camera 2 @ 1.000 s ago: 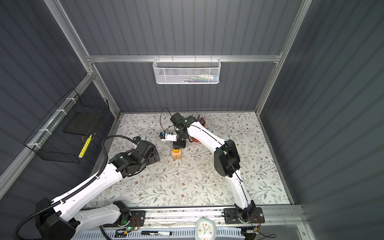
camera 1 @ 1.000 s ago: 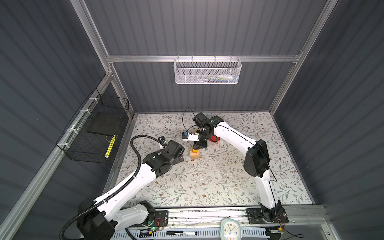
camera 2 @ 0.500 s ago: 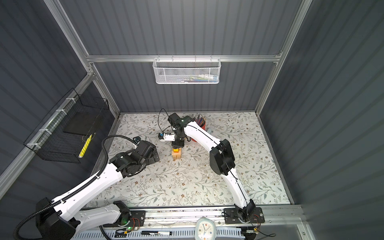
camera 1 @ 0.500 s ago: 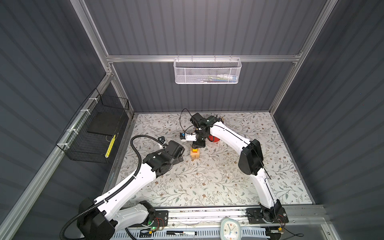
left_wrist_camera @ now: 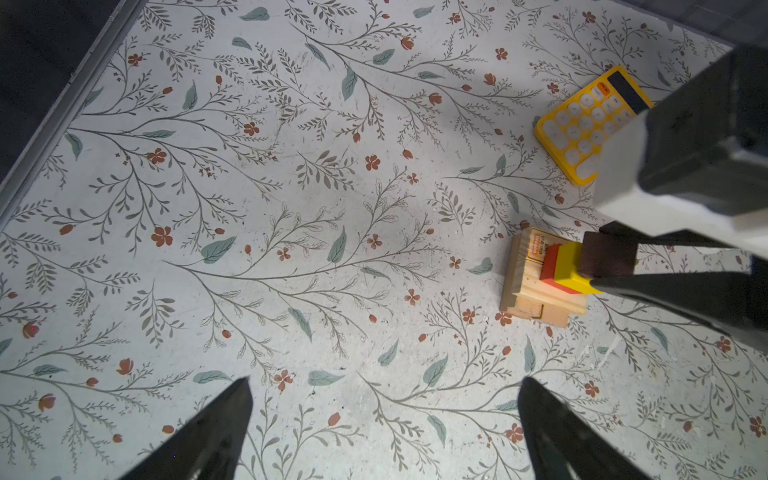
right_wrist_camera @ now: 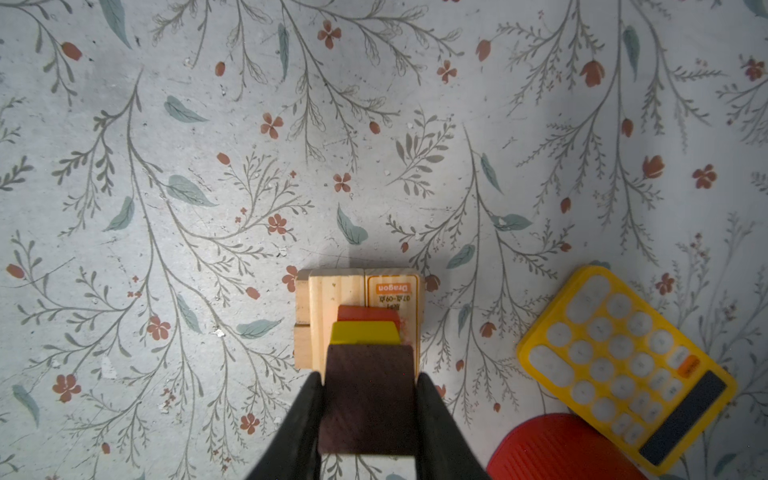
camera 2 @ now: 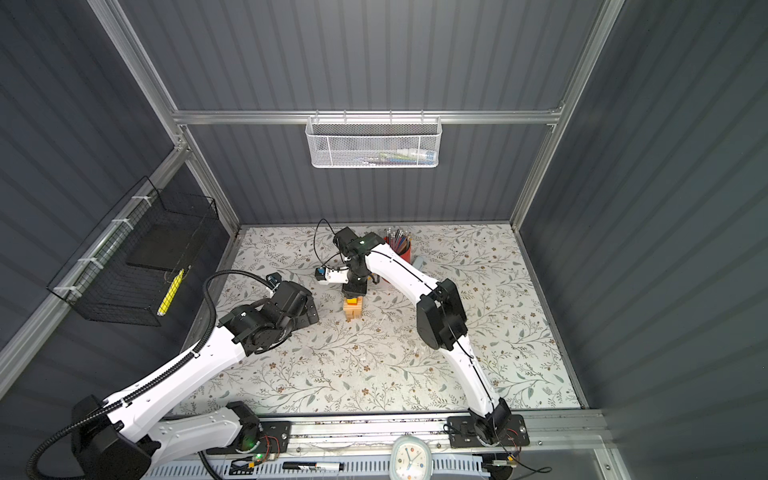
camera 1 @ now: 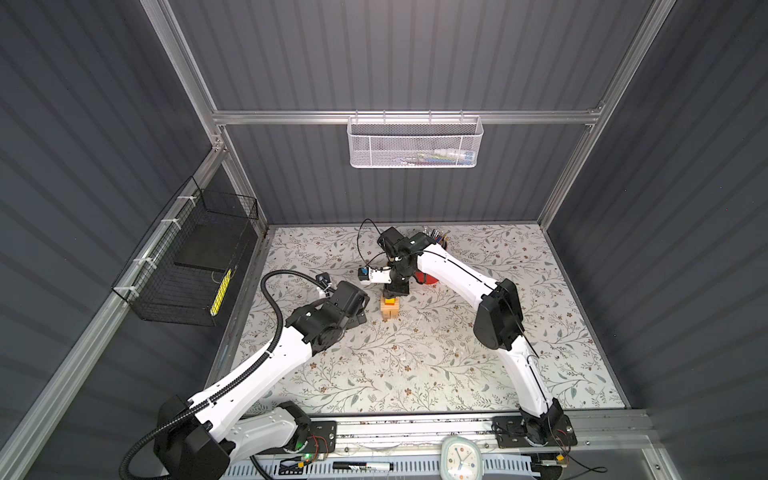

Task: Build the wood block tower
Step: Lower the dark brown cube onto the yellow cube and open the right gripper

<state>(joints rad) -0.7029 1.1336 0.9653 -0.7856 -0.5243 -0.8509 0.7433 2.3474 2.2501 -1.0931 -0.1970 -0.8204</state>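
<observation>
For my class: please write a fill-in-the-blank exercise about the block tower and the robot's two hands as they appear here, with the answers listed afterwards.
1. The right hand grips a block coloured dark ____.
2. Between that block and the red cube sits a cube coloured ____.
3. The left hand holds nothing; its jaws stand ____.
4. The orange label on a pale block reads ____.
Missing words: brown; yellow; open; Dragon.
</observation>
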